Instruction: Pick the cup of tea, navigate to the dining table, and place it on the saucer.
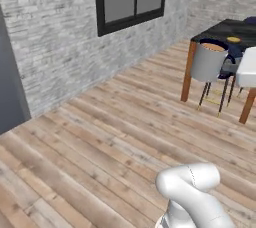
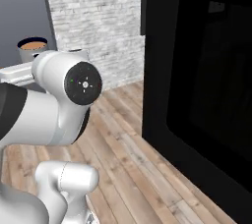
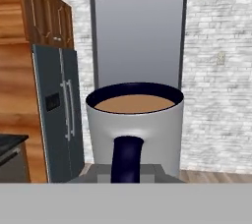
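1. The dining table (image 1: 222, 31) stands at the far right over the wooden floor (image 1: 100, 137).
2. The gripper (image 1: 235, 67), still well short of the table, is clamped on the cup of tea (image 1: 207, 61).
3. The saucer (image 1: 233, 39) lies on the table, beyond the cup.

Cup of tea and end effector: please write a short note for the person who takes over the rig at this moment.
End effector: shut on the cup of tea, held upright in the air, tea inside.
Dining table: ahead on the right in the left base view, across the wooden floor.
Saucer: on the table, nothing on it.
Done: cup picked up.
Left: drive closer to the table, set the cup on the saucer, release.
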